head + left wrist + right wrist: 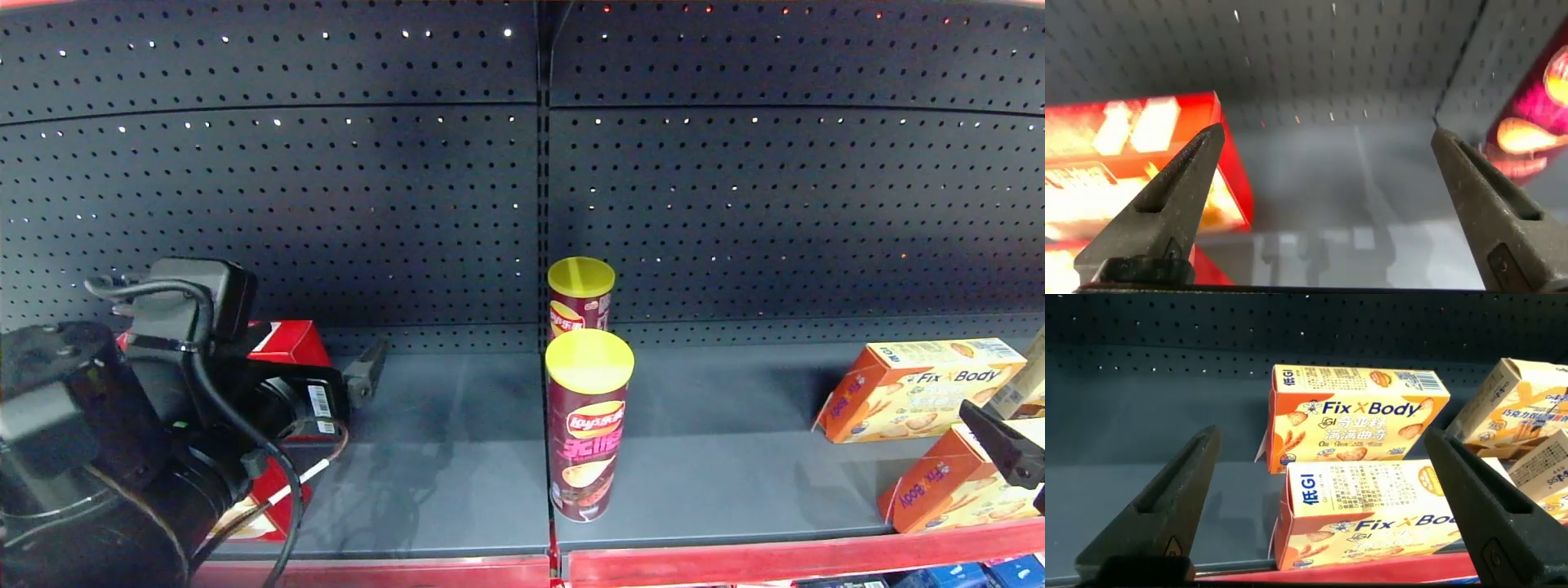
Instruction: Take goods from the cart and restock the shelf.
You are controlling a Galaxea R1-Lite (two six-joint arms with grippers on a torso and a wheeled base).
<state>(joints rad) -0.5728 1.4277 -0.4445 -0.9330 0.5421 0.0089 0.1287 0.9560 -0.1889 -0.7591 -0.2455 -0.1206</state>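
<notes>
LEFT: I read left tool [1327, 135] released, nothing in it, over shelf [457, 441] left, just beside red box [286, 343] | RIGHT: right tool [1323, 437] released, at near right edge facing orange biscuit boxes [922, 388] | CENTRE: near chip can [588, 425], far chip can [580, 298], both upright.

Dark grey perforated back panel [326, 188], two sections joined at a central vertical upright [542, 163]. Pinpoints of light through scattered holes, densest near the top. Grey metal shelf [735, 457], faintly reflective, split by a seam in line with the upright. Red front edge strip [775, 557].
</notes>
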